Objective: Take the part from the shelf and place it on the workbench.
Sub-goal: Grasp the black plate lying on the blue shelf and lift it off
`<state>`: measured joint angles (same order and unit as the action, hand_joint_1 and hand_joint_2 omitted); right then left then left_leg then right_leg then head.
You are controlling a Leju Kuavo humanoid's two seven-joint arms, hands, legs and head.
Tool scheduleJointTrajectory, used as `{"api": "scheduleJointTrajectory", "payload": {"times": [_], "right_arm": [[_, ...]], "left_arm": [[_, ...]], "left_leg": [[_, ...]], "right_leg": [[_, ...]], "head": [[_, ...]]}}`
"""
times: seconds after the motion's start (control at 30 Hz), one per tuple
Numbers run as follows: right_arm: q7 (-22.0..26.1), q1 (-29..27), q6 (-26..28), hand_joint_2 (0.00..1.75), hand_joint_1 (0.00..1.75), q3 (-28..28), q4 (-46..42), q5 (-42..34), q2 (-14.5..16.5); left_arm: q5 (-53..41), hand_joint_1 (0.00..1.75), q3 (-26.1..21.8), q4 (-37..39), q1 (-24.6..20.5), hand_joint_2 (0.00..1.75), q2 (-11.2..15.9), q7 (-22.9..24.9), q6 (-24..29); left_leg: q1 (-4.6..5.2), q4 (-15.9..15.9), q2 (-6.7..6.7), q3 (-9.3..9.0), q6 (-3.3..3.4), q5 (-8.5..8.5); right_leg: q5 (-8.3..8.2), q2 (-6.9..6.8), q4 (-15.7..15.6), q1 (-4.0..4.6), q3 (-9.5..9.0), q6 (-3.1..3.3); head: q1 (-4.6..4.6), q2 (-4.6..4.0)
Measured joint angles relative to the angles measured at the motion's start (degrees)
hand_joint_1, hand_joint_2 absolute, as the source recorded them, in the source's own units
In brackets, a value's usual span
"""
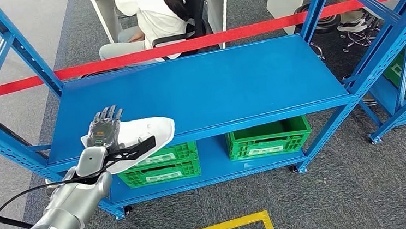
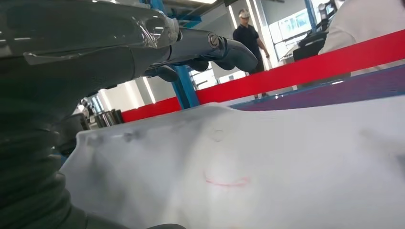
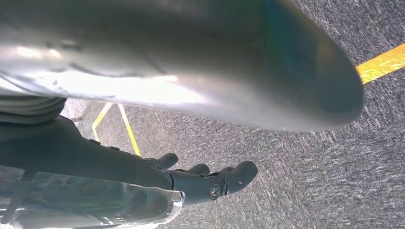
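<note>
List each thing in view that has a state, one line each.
White part: on the shelf's front edge, under the left hand.
Left hand: resting on the part, fingers extended.
Right hand: holding nothing, over the carpet.
Green crates: on the lower shelf.

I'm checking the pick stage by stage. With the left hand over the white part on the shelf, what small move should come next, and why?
Probably close the fingers down onto the white part. The left hand lies over it at the front edge of the blue shelf, fingers extended above its surface, so a grip isn't evident yet.
</note>
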<state>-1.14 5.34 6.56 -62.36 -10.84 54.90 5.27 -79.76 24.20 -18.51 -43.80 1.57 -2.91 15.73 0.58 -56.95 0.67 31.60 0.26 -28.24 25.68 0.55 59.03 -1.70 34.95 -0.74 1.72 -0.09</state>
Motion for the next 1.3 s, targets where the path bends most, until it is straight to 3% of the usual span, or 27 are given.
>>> {"api": "scheduleJointTrajectory", "payload": {"times": [0.1, 1.3], "right_arm": [[0.0, 0.0, 0.0, 0.0, 0.0, 0.0, 0.0, 0.1, 0.0], [0.2, 0.0, 0.2, 0.0, 0.0, 0.0, 0.0, 0.9, -0.5]], "left_arm": [[0.6, 1.72, -0.8, 0.0, -0.2, 1.75, 0.2, 0.1, -0.7], [1.3, 1.75, -2.8, 0.0, -0.2, 1.75, 1.1, -0.7, -0.8]], "left_leg": [[0.0, 0.0, 0.0, 0.0, 0.0, 0.0], [0.0, 0.0, 0.0, 0.02, 0.0, 0.0]], "right_leg": [[0.0, 0.0, 0.0, 0.0, 0.0, 0.0], [0.0, 0.0, 0.0, 0.0, 0.02, 0.0]], "head": [[0.01, 0.0], [0.0, 0.0]]}}
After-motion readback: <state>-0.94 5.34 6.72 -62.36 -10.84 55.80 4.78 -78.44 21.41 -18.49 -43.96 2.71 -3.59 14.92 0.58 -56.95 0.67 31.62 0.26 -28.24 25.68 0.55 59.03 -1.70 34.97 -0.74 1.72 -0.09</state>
